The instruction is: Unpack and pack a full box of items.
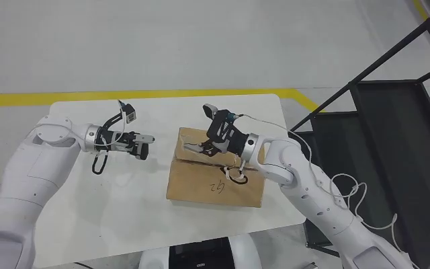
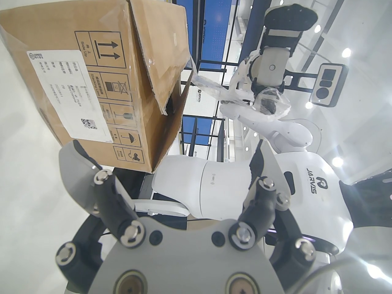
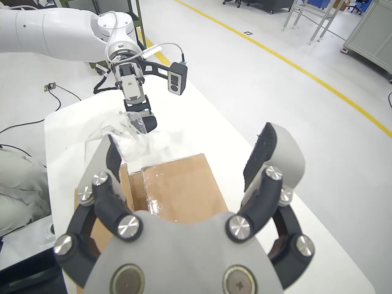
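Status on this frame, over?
Open left gripper beside the cardboard box. Open right gripper above its top. A clear plastic film trails from a flap to the right gripper.

brown cardboard box [image 1: 215, 181] lies flat on the white bench [image 1: 101, 215], one top flap slightly lifted, clear tape [image 2: 203, 81] peeling loose from it.

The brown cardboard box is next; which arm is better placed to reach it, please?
Likely the right: the right gripper hangs jaws open directly over the brown cardboard box, while the left gripper sits off beside it.
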{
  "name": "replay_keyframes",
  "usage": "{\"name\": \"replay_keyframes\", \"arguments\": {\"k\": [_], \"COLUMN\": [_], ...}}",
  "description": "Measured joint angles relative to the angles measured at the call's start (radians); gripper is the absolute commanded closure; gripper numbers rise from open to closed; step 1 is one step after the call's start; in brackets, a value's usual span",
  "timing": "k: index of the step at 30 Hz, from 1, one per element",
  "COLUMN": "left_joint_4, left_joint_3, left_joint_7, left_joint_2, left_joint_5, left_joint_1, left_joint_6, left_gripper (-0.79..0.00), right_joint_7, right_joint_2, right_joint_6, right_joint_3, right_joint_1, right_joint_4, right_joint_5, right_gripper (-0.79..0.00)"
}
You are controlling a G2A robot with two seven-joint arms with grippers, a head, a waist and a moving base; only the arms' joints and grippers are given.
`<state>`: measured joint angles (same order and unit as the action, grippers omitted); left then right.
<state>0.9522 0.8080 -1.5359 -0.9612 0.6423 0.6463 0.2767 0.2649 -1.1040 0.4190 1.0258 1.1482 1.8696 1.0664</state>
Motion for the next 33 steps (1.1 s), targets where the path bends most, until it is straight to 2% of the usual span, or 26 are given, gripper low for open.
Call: {"name": "replay_keyframes", "arguments": {"k": [9,14,19,25,29,33], "left_joint_4": [0.011,0.025,0.082,0.173,0.185,0.172], "left_joint_3": [-0.014,-0.012,-0.020,-0.086,-0.139,-0.186], "left_joint_7": [0.000,0.000,0.000,0.000,0.000,0.000], "left_joint_2": [-0.003,0.003,0.019,0.029,0.031,0.029], "left_joint_5": [0.015,0.071,0.125,0.223,0.216,0.227], "left_joint_1": [-0.012,-0.023,-0.042,-0.072,-0.114,-0.142], "left_joint_6": [0.002,0.001,-0.012,-0.103,-0.104,-0.091], "left_gripper": [-0.785,-0.785,-0.785,-0.785,-0.785,-0.785], "right_joint_7": [0.035,0.041,0.033,0.100,0.111,0.125], "right_joint_2": [-0.014,-0.013,-0.005,0.005,0.011,0.022], "right_joint_6": [-0.059,-0.064,-0.058,-0.045,-0.047,0.016], "right_joint_3": [-0.030,-0.012,0.037,0.067,0.082,0.121], "right_joint_1": [-0.049,-0.032,0.008,0.046,0.069,0.072], "right_joint_4": [0.003,-0.003,0.028,0.071,0.103,0.118], "right_joint_5": [0.095,0.116,0.123,0.232,0.329,0.416], "right_gripper": [-0.785,-0.785,-0.785,-0.785,-0.785,-0.785]}}
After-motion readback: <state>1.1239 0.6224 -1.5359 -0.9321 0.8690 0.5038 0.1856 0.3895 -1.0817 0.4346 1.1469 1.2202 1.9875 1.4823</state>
